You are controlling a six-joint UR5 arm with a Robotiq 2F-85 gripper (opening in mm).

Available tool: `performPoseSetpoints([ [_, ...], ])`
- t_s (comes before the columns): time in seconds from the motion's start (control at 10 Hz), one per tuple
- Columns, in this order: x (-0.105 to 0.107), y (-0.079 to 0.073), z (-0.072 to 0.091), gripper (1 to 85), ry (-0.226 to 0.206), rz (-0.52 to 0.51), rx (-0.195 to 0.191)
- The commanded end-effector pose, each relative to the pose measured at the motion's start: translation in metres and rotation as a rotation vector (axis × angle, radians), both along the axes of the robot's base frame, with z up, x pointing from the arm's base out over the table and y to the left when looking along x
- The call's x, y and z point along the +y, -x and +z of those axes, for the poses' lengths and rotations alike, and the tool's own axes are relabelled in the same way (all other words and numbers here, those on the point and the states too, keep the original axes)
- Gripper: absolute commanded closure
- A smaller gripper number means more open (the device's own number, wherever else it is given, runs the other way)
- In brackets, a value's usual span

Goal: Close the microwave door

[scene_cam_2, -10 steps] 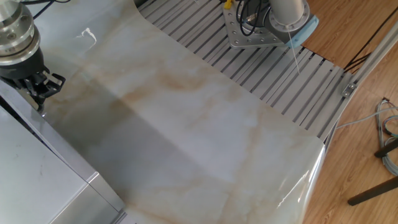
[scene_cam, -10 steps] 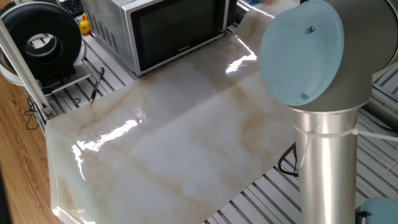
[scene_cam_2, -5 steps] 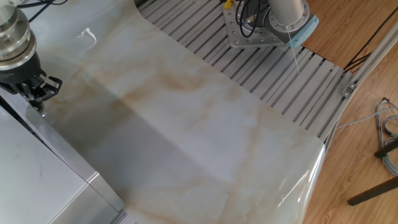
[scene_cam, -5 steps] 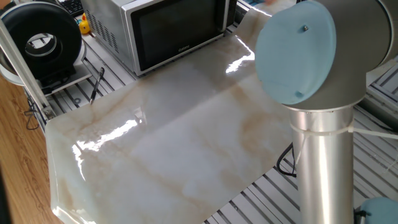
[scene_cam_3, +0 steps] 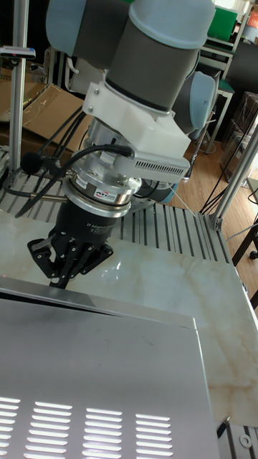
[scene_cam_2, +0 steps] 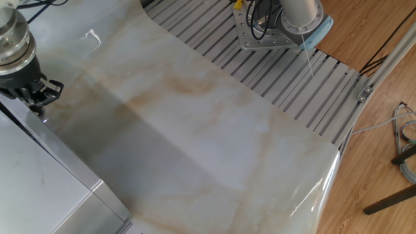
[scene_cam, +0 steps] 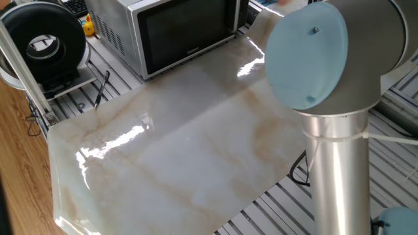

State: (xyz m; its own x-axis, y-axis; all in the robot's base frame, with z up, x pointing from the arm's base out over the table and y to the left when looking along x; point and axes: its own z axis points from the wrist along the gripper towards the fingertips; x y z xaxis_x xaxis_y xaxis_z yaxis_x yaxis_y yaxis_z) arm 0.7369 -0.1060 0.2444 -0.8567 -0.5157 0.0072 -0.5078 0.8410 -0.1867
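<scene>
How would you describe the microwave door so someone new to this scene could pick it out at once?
Start at the marble-patterned table; at its far end stands the microwave, a boxy silver oven. The microwave door is its front face toward the table, a silver-framed panel around dark glass with small lettering on the lower edge. The adjoining side is perforated grey metal, not glass.

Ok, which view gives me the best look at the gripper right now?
The tall fixed view: the gripper fills the frame, fingers down at the microwave top's edge. The other fixed view catches it small in the corner. In the one fixed view it is out of frame.
</scene>
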Motion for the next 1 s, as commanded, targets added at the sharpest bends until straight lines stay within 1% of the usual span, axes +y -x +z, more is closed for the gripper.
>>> performPoseSetpoints([
  [0.0, 0.007, -0.009, -0.002, 84.3, -0.023, 0.022, -0.020],
  [0.9, 0.015, -0.021, -0.006, 84.3, -0.031, 0.047, -0.030],
])
